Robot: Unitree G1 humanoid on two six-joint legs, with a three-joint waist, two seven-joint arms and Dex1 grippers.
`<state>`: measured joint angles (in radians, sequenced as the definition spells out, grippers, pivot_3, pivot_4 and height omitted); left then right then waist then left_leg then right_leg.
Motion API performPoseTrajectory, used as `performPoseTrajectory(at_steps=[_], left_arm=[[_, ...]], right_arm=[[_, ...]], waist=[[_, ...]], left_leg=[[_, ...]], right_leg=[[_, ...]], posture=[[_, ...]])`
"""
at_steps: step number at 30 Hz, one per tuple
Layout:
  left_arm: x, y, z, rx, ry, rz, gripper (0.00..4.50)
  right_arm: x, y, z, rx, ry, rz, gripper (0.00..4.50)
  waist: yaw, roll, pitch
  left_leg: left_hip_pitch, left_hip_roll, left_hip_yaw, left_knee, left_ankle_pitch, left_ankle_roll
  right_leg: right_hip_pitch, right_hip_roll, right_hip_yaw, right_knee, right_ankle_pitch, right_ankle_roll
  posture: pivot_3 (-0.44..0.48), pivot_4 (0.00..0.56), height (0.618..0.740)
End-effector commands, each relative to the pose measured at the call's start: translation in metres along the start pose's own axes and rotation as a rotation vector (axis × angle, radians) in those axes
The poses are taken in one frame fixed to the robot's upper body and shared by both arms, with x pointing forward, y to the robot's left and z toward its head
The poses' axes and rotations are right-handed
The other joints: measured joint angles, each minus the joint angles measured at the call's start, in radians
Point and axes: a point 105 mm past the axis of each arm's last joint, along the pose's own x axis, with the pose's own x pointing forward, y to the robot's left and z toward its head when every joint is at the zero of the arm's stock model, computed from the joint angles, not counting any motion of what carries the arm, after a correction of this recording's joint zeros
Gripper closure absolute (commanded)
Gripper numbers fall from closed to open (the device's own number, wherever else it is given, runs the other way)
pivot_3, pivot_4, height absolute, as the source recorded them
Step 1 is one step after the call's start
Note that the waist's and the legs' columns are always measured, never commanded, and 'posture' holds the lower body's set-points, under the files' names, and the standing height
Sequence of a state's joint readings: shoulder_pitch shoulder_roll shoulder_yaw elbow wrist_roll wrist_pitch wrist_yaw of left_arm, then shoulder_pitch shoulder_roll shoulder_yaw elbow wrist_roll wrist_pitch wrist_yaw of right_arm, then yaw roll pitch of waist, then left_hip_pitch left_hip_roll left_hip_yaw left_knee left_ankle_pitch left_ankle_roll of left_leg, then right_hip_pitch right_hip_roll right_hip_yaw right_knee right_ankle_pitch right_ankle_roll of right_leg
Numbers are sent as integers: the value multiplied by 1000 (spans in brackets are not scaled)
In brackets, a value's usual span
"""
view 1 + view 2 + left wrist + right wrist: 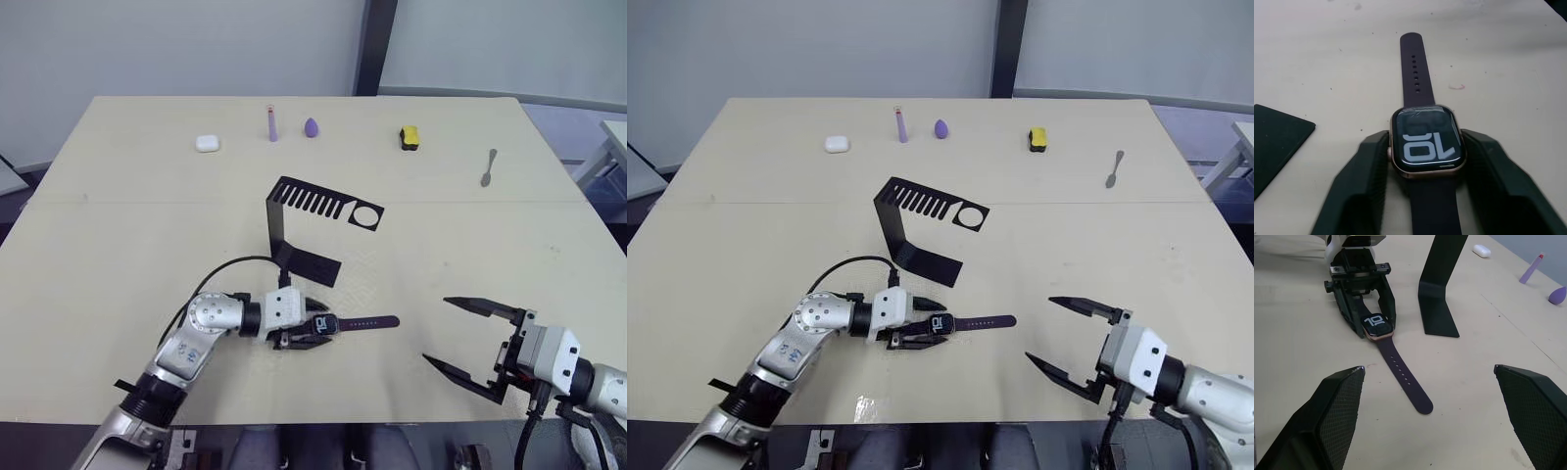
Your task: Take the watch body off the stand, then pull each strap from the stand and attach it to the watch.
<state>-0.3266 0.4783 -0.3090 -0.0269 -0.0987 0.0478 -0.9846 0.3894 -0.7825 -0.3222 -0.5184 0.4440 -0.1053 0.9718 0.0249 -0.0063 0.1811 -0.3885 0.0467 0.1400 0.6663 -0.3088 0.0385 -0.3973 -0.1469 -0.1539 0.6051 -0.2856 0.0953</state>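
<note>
Rounded-square gold-rimmed watch body (1423,143), perforated strap (1417,71)

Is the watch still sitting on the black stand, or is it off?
Off. The watch body lies flat on the table between the left gripper's fingers, apart from the stand, whose top plate is bare.
</note>
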Motion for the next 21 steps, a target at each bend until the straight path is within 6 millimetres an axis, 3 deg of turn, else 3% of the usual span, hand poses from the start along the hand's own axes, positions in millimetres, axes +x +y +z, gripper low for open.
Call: performPoseTrajectory(at_steps=[1, 4, 7, 11, 16, 21], left_arm=[[-26, 7, 10, 74, -63, 49, 26], [-66, 8, 14, 93, -110, 85, 26], [-113, 21, 2, -10, -43, 217, 26], [-146, 21, -12, 46, 86, 359, 26], [-206, 35, -30, 100, 246, 578, 26], [-219, 35, -35, 42, 214, 650, 26]], right_arm=[[-17, -14, 1, -18, 26, -10, 0], [-40, -30, -6, -22, 90, -31, 0], [-62, -48, -12, -20, 157, -62, 0], [-85, -73, -21, -65, 236, -143, 0], [-86, -86, -12, -90, 195, -203, 0], [-82, -96, -12, -112, 201, -201, 0]], waist=[[-1, 0, 0], [-3, 0, 0], [-3, 0, 0], [-2, 1, 0], [-1, 1, 1], [-3, 2, 1]], left_leg=[[0, 0, 0, 0, 0, 0], [0, 1, 1, -1, 0, -1], [1, 1, 2, 0, 0, -1], [2, 0, 3, 0, -1, 1], [0, 1, 3, -1, -1, -1], [0, 1, 7, -2, -1, -2]], right_leg=[[0, 0, 0, 0, 0, 0], [-1, 0, -1, 1, 0, 0], [-1, 0, -1, 1, 0, 0], [0, -1, 0, 0, 0, -1], [-3, -1, 1, 0, 0, -1], [-7, -2, 0, 2, 0, -2]], posture=[[0, 150, 740], [0, 150, 740], [0, 150, 740], [0, 150, 740], [0, 150, 740], [0, 150, 740]])
